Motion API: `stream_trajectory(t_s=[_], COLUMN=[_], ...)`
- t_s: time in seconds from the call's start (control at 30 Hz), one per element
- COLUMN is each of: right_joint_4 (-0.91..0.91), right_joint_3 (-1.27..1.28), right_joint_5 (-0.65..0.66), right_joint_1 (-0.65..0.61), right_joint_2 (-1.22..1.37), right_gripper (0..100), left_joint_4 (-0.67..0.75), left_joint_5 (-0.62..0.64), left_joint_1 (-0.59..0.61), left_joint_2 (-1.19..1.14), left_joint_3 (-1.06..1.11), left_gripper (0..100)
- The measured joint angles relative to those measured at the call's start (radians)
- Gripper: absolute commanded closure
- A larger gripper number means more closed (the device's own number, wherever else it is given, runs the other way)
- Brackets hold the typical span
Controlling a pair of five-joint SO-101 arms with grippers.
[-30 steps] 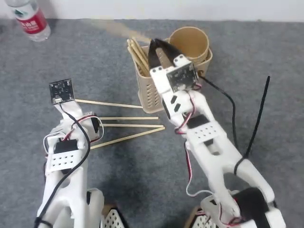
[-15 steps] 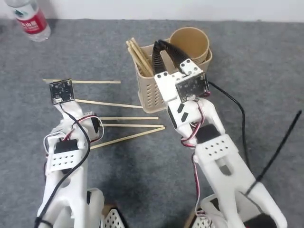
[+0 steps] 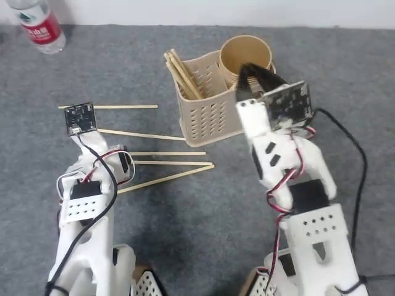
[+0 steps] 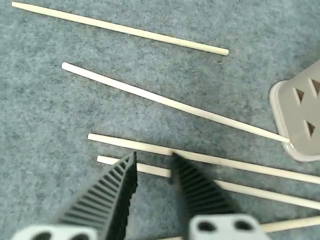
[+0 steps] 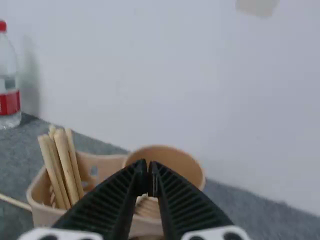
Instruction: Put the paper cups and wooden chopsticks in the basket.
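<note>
A beige slotted basket (image 3: 207, 111) stands on the grey carpet and holds a brown paper cup (image 3: 245, 54) and a bundle of wooden chopsticks (image 3: 182, 75). Several loose chopsticks (image 3: 166, 163) lie left of the basket, one farther off (image 3: 108, 106). My right gripper (image 3: 252, 75) hangs shut and empty above the basket's near right side; in its wrist view the shut tips (image 5: 148, 167) sit in front of the cup (image 5: 167, 159). My left gripper (image 4: 152, 161) is open, low over two parallel chopsticks (image 4: 200, 158), holding nothing.
A plastic water bottle (image 3: 38, 24) stands at the far left by the white wall. The basket's corner (image 4: 300, 115) is close to the tip of one loose chopstick (image 4: 170, 102). Open carpet lies right of the basket and in front of the arms.
The right arm has pulled back and to the right, away from the basket's left part, with its fingers still shut. One chopstick dropped onto the carpet at far left. The left arm stayed put.
</note>
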State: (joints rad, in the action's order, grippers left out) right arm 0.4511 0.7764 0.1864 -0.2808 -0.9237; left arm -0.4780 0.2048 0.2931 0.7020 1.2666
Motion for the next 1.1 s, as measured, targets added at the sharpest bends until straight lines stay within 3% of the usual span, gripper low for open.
stream_trajectory(t_s=[0.13,0.23,0.33,0.5,0.6,0.67,1.1], right_joint_4=[0.21,0.334,0.387,0.382,0.325,0.278,0.006], right_joint_3=[0.0,0.005,0.058,0.219,0.331,0.393,0.621], right_joint_5=[0.0,0.0,0.0,-0.003,-0.035,-0.043,-0.043], right_joint_1=[0.117,0.198,0.245,0.285,0.282,0.292,0.288], right_joint_2=[-0.037,-0.052,-0.057,-0.063,-0.063,-0.063,-0.063], right_gripper=[98.6,98.6,98.6,98.6,98.6,98.6,98.6], left_joint_4=[-0.123,-0.298,-0.471,-0.721,-0.822,-0.856,-0.798], left_joint_5=[-0.031,-0.184,-0.405,-0.89,-1.152,-1.255,-1.428], left_joint_1=[-0.005,-0.005,-0.035,-0.086,-0.094,-0.092,-0.094], left_joint_2=[0.0,0.0,0.0,0.0,-0.011,-0.055,-0.778], left_joint_3=[-0.063,-0.195,-0.328,-0.48,-0.534,-0.574,-0.921], left_gripper=[81,81,81,81,81,81,81])
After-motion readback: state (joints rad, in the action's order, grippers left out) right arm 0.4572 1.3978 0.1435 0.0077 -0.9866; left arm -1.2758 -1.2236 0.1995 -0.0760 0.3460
